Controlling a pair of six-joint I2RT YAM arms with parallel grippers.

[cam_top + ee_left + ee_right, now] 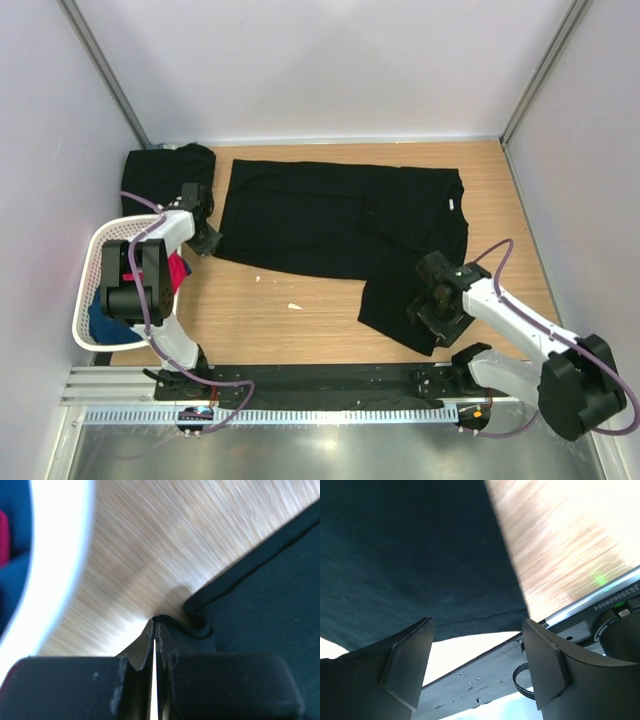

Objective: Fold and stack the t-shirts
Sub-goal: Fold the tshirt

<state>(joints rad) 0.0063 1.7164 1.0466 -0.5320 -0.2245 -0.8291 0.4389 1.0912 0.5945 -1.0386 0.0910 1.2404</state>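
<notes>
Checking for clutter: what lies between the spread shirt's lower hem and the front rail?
In the top view, bare table with two small white scraps between shirt and rail.

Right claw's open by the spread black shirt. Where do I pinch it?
Probably the near flap of the shirt, at its hem, from the near side: that edge lies free, right under the open right claw.

My left claw (208,240) sits low at the near-left corner of the spread t-shirt (320,215), fingers pressed together on a pinch of its edge. My right claw (434,303) hangs over the t-shirt's near-right flap, fingers wide apart, elbow bent.
</notes>
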